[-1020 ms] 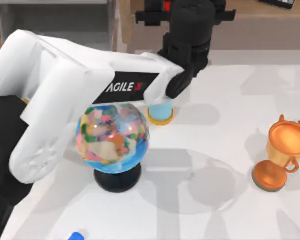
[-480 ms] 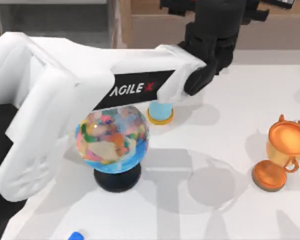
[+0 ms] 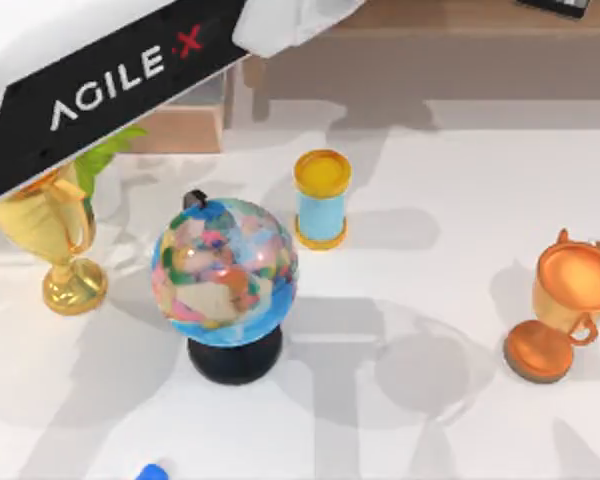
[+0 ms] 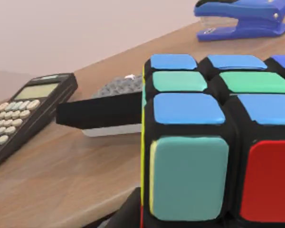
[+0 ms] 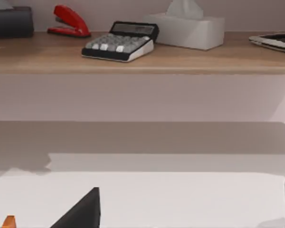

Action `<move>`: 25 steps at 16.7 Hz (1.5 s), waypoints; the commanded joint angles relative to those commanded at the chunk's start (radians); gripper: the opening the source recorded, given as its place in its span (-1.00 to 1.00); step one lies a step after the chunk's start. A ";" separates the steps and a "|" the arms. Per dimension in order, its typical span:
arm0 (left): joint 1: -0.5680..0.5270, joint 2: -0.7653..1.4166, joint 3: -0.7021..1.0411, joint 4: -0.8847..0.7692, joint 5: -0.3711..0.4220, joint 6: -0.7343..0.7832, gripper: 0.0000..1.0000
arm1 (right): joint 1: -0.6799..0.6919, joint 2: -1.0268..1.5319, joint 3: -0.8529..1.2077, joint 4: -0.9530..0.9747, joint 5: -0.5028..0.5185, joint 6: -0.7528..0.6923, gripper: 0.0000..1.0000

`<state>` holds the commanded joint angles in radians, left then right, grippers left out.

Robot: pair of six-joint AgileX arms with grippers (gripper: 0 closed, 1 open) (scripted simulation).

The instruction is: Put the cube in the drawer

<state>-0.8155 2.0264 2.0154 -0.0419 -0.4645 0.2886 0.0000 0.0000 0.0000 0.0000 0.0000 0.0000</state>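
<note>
White table (image 3: 440, 260) fills mid-frame, brown shelf (image 3: 460, 40) along top edge; left gripper's grip on cube (image 4: 213, 152) can't tell; right gripper unclear

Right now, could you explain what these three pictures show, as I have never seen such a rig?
These are two AgileX robot arms at a white table. The top view looks down at a slant: the left arm crosses the upper left corner, above a globe, a gold trophy, a copper trophy and a blue cylinder. The left wrist view rides on that arm: the left gripper holds the cube near a wooden shelf with a calculator and a blue stapler. The right wrist view, from the idle right arm, faces that shelf.
</note>
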 joint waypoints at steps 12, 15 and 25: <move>0.848 0.002 0.808 -1.058 0.264 0.102 -1.00 | 0.000 0.000 0.000 0.000 0.000 0.000 1.00; 1.029 0.160 0.915 -1.280 0.321 0.094 -1.00 | 0.000 0.000 0.000 0.000 0.000 0.000 1.00; 1.145 0.733 0.892 -1.653 0.467 0.071 -1.00 | 0.000 0.000 0.000 0.000 0.000 0.000 1.00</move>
<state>0.3293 2.7593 2.9079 -1.6953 0.0030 0.3593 0.0000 0.0000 0.0000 0.0000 0.0000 0.0000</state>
